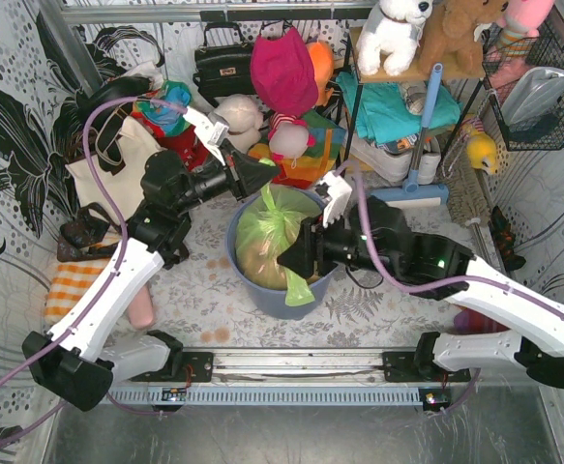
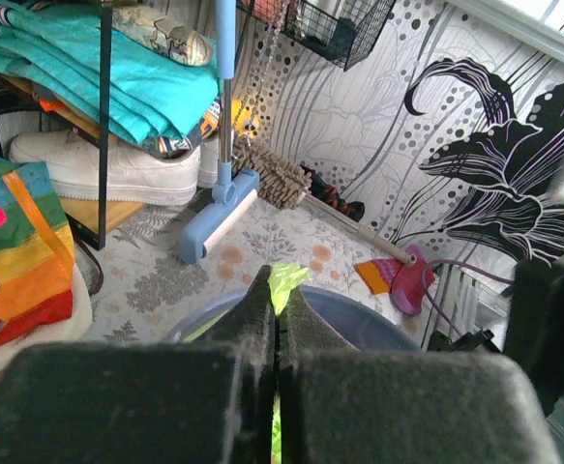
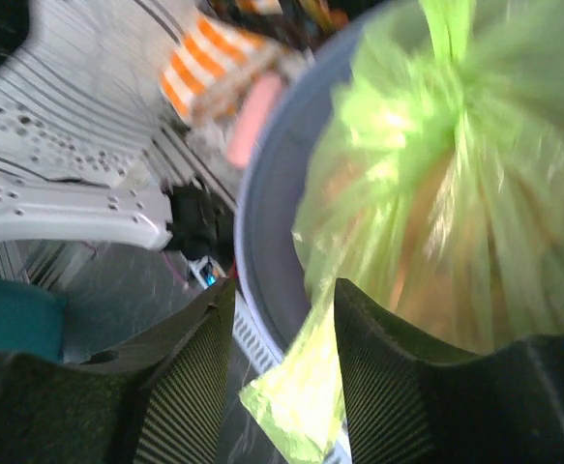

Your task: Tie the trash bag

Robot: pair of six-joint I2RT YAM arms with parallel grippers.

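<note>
The trash bag (image 1: 267,232) sits in the round blue-grey bin (image 1: 270,302), mid-scene betw. both arms, w/ brown paper showing thru. L gripper (image 2: 277,290) is clamped tight on a thin strip of the bag's plastic above the bin. R gripper (image 3: 283,290) has its jaws parted, and a loose green flap of the bag hangs betw. them, unpinched.

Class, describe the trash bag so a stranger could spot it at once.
Start at the round blue-grey bin in the centre of the floral table. The trash bag sits in it, bulging above the rim. It alone is thin, translucent light-green plastic with brown showing through; the cream tote bag nearby is opaque.
</note>
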